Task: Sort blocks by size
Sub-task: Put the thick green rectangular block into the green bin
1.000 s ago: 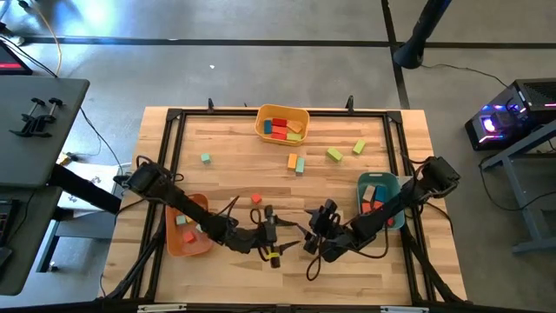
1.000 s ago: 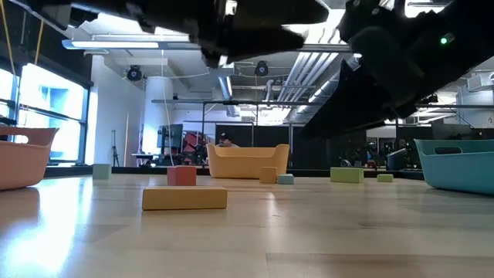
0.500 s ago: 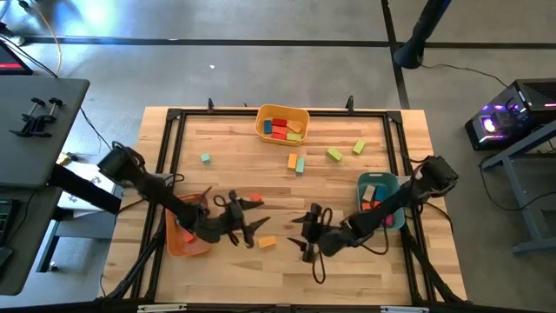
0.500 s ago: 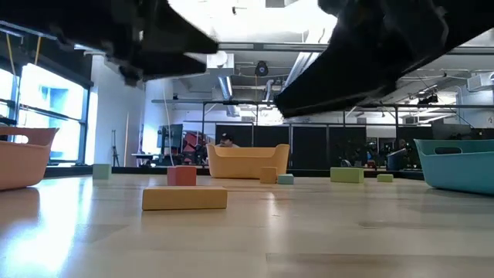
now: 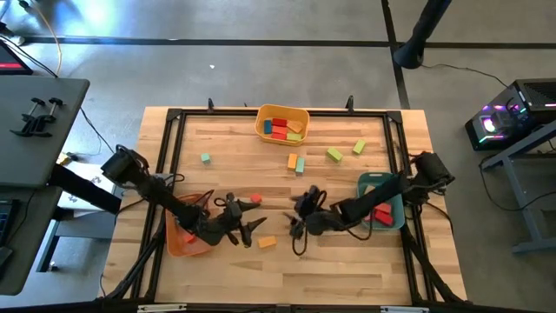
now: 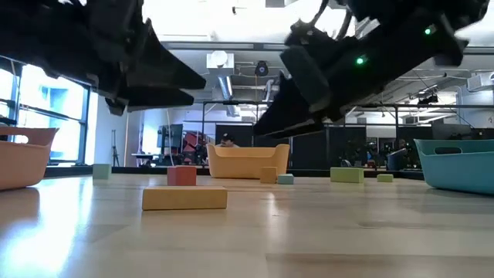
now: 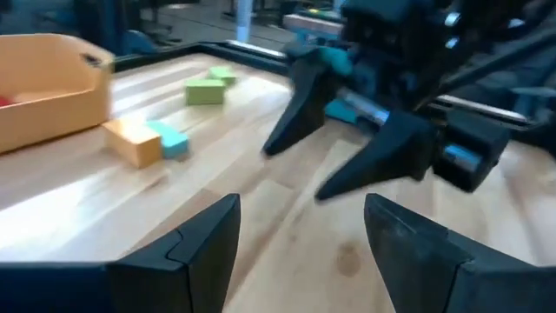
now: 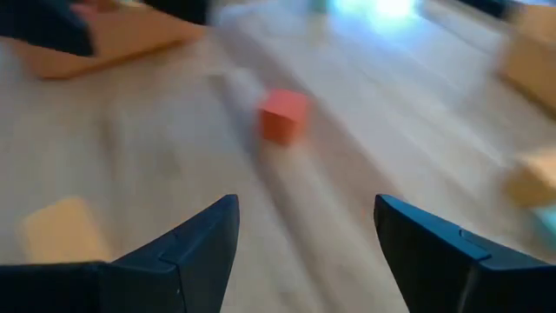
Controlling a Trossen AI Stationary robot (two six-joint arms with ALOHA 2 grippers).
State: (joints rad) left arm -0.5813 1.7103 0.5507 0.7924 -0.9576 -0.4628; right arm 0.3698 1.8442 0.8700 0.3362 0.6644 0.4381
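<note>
The left arm has drawn back from the tan block (image 5: pixel 267 243).

High view: left gripper (image 5: pixel 252 228) and right gripper (image 5: pixel 296 221) flank the red cube (image 5: pixel 256 199), fingers spread, holding nothing; other blocks lie scattered or in the bins, such as the yellow bin (image 5: pixel 282 123).

Low view: the tan block lies in front of the red cube on the surface (image 6: pixel 309 232).

Left wrist view: empty fingers (image 7: pixel 200 243).

Right wrist view: the red cube sits ahead; approach should probably centre it between the fingers before closing.
</note>
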